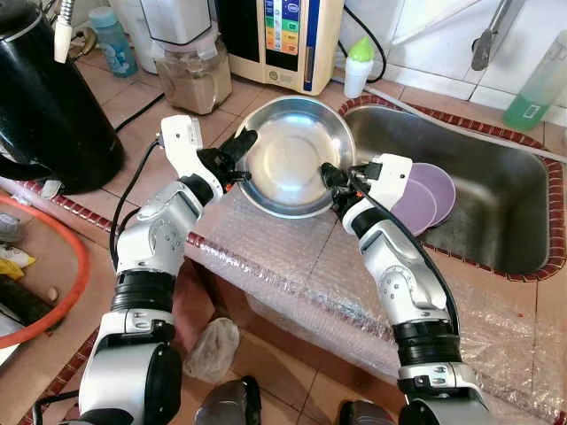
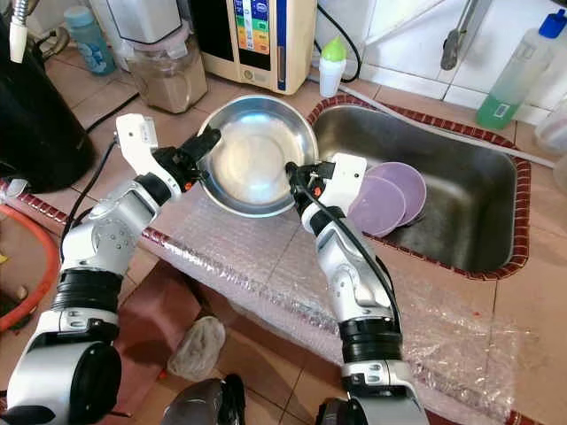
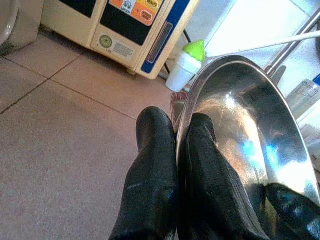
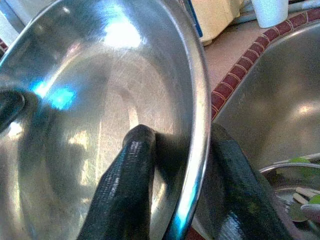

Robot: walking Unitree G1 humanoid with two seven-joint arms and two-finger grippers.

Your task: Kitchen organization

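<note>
A round steel bowl (image 1: 292,150) is held over the tiled counter, just left of the sink (image 1: 496,221). My left gripper (image 1: 241,147) is shut on the bowl's left rim, one black finger (image 3: 150,170) outside and one inside. On the opposite side my right gripper (image 1: 332,181) is shut on the right rim, its fingers (image 4: 125,185) straddling the edge. Two purple plates (image 1: 423,197) lie in the sink beside my right wrist.
A black kettle (image 1: 44,106) stands at the left, a blender jar (image 1: 190,71) and a water purifier (image 1: 283,35) at the back, with a small green-capped bottle (image 1: 358,66) by the sink corner. Bubble wrap (image 1: 292,266) covers the counter's front edge. A green soap bottle (image 1: 536,88) stands behind the sink.
</note>
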